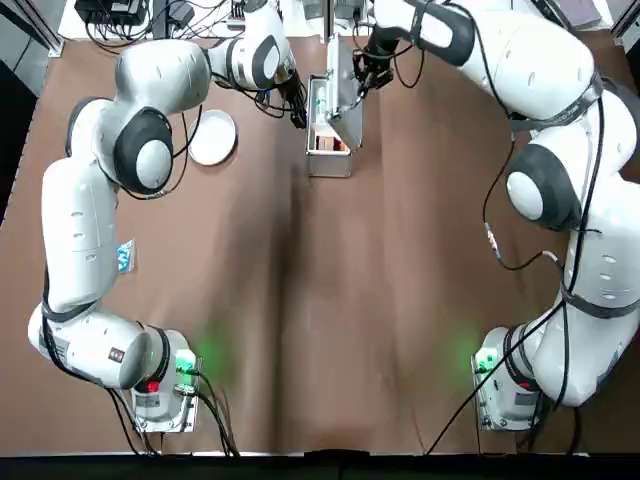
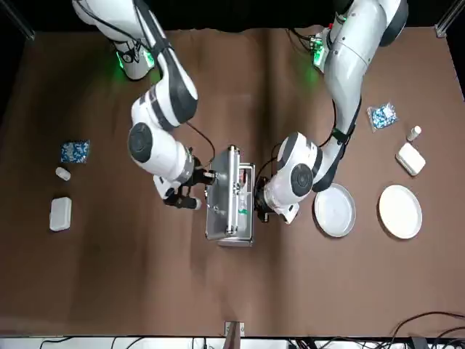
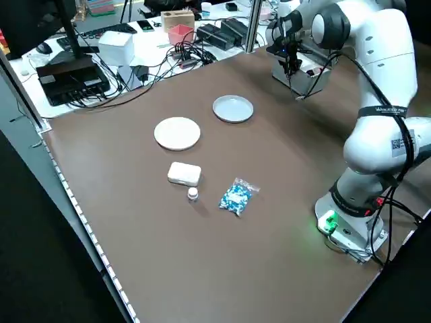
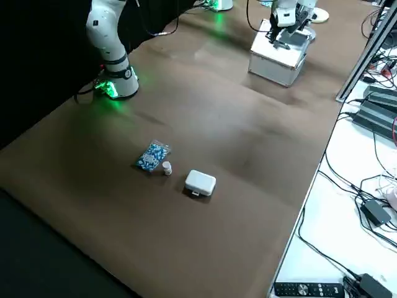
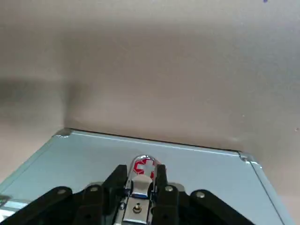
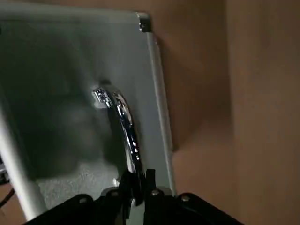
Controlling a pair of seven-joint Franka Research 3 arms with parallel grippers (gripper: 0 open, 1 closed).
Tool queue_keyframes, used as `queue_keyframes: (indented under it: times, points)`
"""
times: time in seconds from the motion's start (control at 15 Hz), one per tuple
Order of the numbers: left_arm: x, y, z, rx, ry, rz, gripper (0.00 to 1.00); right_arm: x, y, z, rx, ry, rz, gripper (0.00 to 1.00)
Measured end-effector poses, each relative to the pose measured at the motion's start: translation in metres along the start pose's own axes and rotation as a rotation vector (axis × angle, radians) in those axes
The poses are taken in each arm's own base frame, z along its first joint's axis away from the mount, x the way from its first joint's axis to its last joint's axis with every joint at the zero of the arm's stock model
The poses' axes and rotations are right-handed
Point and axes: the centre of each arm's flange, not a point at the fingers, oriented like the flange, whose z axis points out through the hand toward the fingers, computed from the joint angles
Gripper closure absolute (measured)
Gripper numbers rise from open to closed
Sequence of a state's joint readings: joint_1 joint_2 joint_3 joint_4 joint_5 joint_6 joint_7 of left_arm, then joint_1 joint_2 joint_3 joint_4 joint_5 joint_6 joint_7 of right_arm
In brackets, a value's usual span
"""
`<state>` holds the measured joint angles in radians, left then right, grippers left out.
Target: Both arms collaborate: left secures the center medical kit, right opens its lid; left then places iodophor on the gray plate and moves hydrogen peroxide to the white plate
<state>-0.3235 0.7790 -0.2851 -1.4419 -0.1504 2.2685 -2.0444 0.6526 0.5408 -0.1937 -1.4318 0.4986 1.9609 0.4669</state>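
Two grippers worked the medical kit (image 2: 229, 207) at the table's centre, its lid (image 1: 343, 85) raised about upright on its hinge; the lid looked stiff, light and metal-edged, best taken by the slim chrome handle (image 6: 125, 131) along its middle. The right gripper (image 6: 137, 185) had its jaws nearly closed on that handle's end, while the left gripper (image 5: 140, 183), at the kit's three o'clock in the front view, pinched the latch (image 5: 143, 169) with the red cross. Farther toward three o'clock lay the gray plate (image 2: 334, 210), then the white plate (image 2: 400, 211).
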Motion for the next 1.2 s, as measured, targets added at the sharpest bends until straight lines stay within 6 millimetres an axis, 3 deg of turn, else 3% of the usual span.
queue_keyframes:
  times: [0.27, 1.2]
  points:
    - [0.001, 0.000, 0.000, -0.001, 0.001, -0.001, 0.68, 0.017, 0.044, -0.002, -0.033, -0.049, 0.002, 0.86]
    - [0.000, 0.000, 0.000, -0.001, -0.001, 0.000, 0.68, 0.025, 0.060, 0.001, 0.001, -0.087, -0.082, 0.86]
